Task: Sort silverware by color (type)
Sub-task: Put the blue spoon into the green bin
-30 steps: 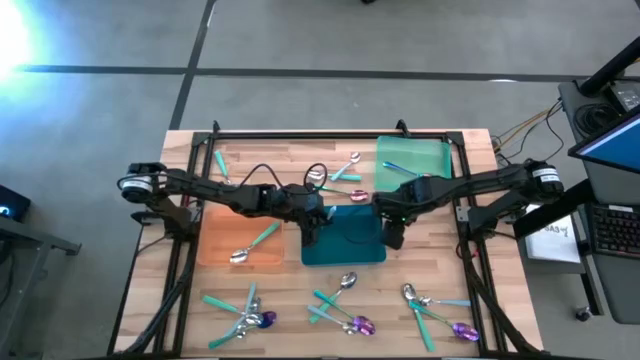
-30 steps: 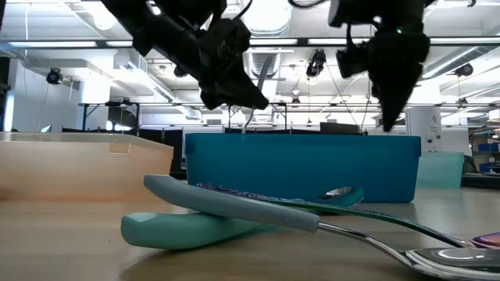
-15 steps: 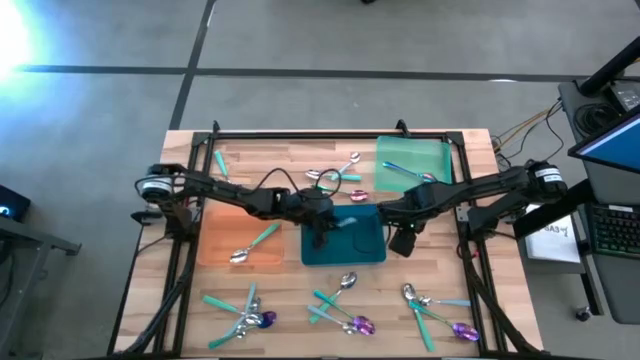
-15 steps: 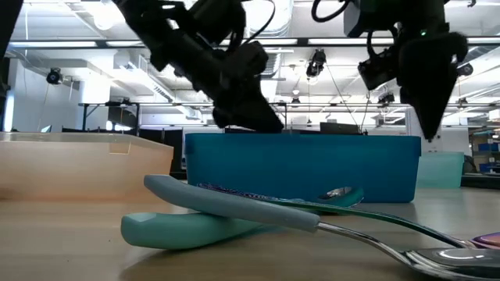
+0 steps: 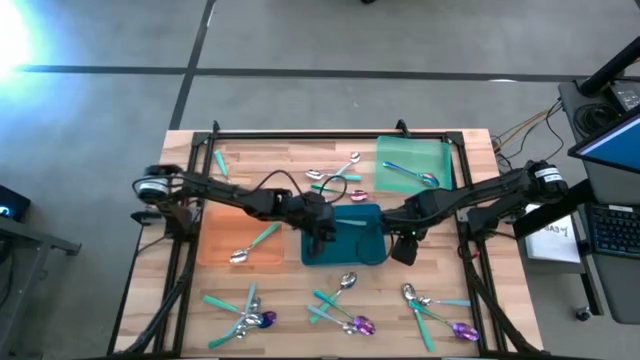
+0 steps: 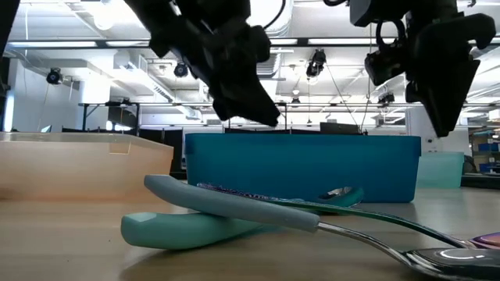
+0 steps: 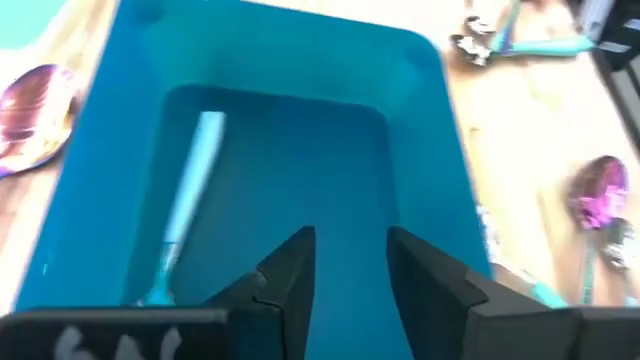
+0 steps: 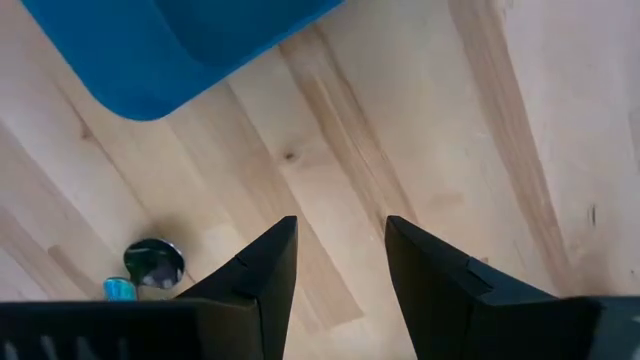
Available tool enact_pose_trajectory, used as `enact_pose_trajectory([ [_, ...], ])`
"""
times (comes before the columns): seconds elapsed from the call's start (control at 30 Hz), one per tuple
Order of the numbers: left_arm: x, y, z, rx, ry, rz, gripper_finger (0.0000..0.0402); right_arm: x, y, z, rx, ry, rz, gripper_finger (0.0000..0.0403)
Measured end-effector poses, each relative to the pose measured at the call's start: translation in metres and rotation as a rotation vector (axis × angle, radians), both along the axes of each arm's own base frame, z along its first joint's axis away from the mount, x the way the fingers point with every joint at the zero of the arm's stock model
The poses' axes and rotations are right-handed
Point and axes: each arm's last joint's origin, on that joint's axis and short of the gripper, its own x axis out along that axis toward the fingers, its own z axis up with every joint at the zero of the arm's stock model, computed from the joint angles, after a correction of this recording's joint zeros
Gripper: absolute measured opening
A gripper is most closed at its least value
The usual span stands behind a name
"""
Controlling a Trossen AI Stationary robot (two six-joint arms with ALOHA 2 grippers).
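Observation:
My left gripper (image 5: 322, 237) (image 7: 350, 240) hangs open over the blue tray (image 5: 345, 240), touching nothing. A teal-handled piece of silverware (image 7: 190, 190) (image 5: 350, 222) lies flat on the tray's floor, off to one side of the fingers. My right gripper (image 5: 403, 250) (image 8: 340, 230) is open and points down over bare wood just off the tray's near right corner (image 8: 150, 80). A spoon head (image 8: 155, 262) lies on the wood close by. In the low view only the left gripper hangs above the tray's wall (image 6: 301, 168).
An orange tray (image 5: 215, 250) at left holds a teal spoon (image 5: 255, 243). A green tray (image 5: 435, 155) at the far right holds a bluish piece (image 5: 408, 172). Loose silverware lies at the far middle (image 5: 335, 180) and in clusters near the front edge (image 5: 245, 315) (image 5: 340, 310) (image 5: 435, 312).
My left gripper has opened over the blue tray and let go of a teal-handled piece, which has fallen and now lies on the tray floor. It has also tipped and shifted slightly toward the near edge. My right gripper has moved toward the near edge, still open.

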Motion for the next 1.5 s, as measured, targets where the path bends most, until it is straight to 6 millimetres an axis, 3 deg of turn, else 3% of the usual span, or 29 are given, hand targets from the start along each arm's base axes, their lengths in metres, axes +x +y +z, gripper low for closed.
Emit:
enact_pose_trajectory([
  [0.13, -0.004, -0.009, 0.012, -0.001, -0.032, -0.026, 0.0103, -0.001, 0.002, -0.001, 0.034, 0.022, -0.059, 0.0144],
  [0.3, -0.008, -0.015, 0.021, 0.029, -0.054, -0.018, 0.0102, -0.007, 0.021, -0.004, 0.140, 0.081, -0.081, 0.0144],
  [0.53, -0.008, -0.015, 0.024, 0.041, -0.066, -0.005, 0.0102, -0.021, 0.061, -0.005, 0.160, 0.149, -0.149, 0.0144],
  [0.77, -0.009, -0.018, 0.026, 0.043, -0.072, -0.016, 0.0102, -0.027, 0.107, -0.008, 0.217, 0.083, -0.257, 0.0144],
  [1.03, -0.010, -0.048, 0.029, 0.036, -0.112, -0.098, 0.0102, -0.048, 0.151, -0.026, 0.178, 0.179, -0.315, 0.0144],
  [1.3, -0.011, -0.075, 0.037, 0.024, -0.168, -0.167, 0.0102, -0.052, 0.176, -0.049, 0.149, 0.228, -0.359, 0.0144],
  [1.5, -0.011, -0.082, 0.042, 0.020, -0.182, -0.186, 0.0102, -0.048, 0.181, -0.062, 0.109, 0.256, -0.356, 0.0144],
])
